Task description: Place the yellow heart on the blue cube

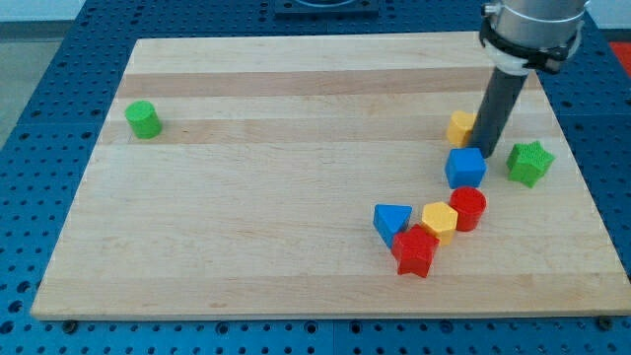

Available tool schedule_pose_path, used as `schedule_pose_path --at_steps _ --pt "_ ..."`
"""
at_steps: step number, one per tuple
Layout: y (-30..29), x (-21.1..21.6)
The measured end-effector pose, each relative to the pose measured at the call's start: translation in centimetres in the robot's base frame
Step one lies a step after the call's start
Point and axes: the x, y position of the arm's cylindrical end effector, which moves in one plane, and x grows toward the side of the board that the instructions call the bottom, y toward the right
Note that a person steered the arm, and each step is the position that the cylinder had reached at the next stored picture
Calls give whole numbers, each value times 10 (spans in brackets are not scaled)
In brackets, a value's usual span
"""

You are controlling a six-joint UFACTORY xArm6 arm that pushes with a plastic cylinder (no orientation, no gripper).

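Observation:
The yellow heart (458, 127) lies near the view's right on the wooden board (296, 197), partly hidden by my rod. The blue cube (465, 168) sits just below the heart, close to it or touching. My tip (487, 154) is down on the board at the heart's right side, against the blue cube's upper right corner.
A green star (529, 163) lies right of the blue cube. Below the cube a red cylinder (469, 208), a yellow hexagon (439, 222), a blue triangle (391, 220) and a red star (415, 251) form a tight cluster. A green cylinder (143, 119) stands at the far left.

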Motion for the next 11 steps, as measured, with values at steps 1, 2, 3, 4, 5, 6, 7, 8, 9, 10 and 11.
schedule_pose_path --at_steps 1,2,3,4,5,6,7,8,9,10,11 --pt "-26 -6" --pt "-60 -11" --pt "-95 -11" --pt "-106 -12" --pt "-105 -74" --pt "-57 -123" --pt "34 -110" --pt "97 -37" --pt "97 -35" --pt "97 -36" --pt "82 -43"
